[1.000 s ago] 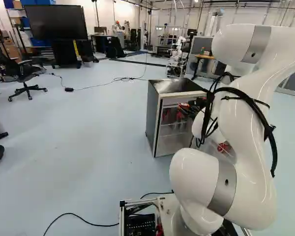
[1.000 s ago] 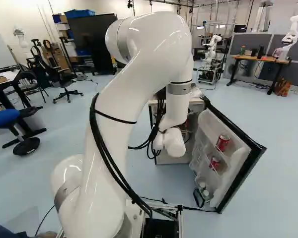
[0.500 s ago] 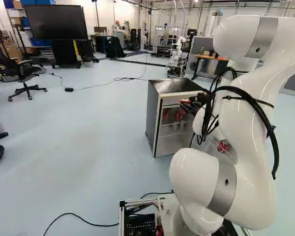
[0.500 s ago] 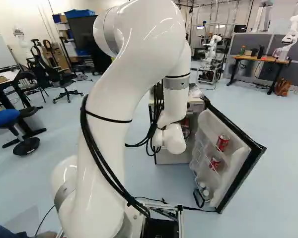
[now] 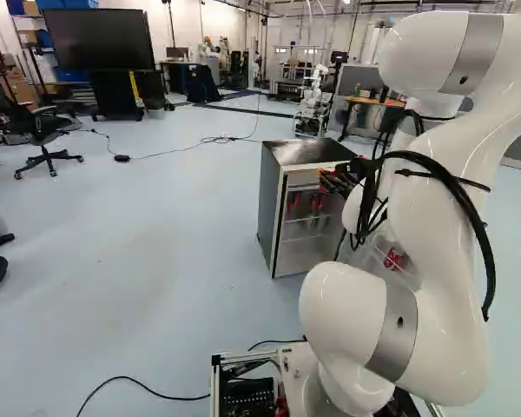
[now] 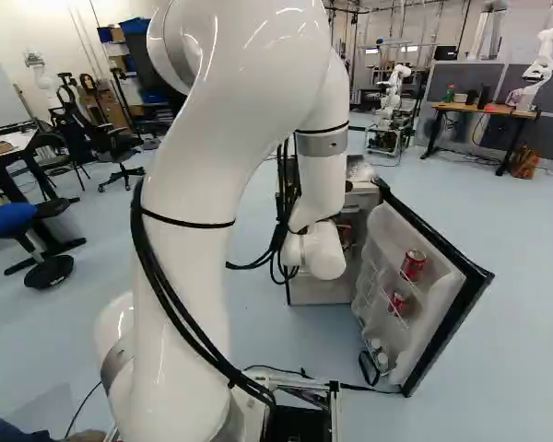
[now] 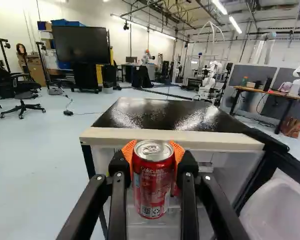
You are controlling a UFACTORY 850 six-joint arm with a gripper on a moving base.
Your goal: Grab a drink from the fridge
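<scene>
Near, the white arm (image 6: 194, 276), bent high over, apparently to bring the wrist level with the upper part of the fridge (image 5: 275, 208) on the far side. At the fridge's right, the door (image 6: 452, 327), swung wide, presumably to give room for reaching in and backing out. Before the upper opening, the jaws, closed on a red drink can (image 7: 152, 185) from both sides. Upright and lid up, likely to keep the drink steady. On the door's racks, two more cans (image 6: 412, 265), behind rails that should stop tipping. Smallest, the orange pads (image 7: 128, 151), hugging the can's upper sides, probably for grip without crushing. Grasp seemingly made; next, best to draw back towards the near side before turning, for fear of knocking door or frame.
</scene>
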